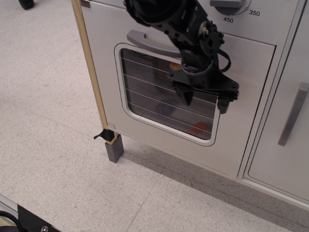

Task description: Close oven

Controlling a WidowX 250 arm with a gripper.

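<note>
The white toy oven's door (106,72) lies flush with the cabinet front, shut. Its rounded window (149,101) has thin wire lines, and a grey curved handle (145,42) sits above it. My black gripper (205,99) hangs in front of the window's upper right part, fingers (188,96) pointing down and spread apart, holding nothing. I cannot tell whether it touches the door. The arm hides part of the handle. Something orange (198,128) shows through the window at its lower right.
A plain white cabinet door with a straight grey bar handle (293,113) stands to the right. A temperature dial (229,5) marked 450 and 350 sits above. A wooden side rail (89,67) and a grey foot (115,149) are at the left. Speckled floor lies in front.
</note>
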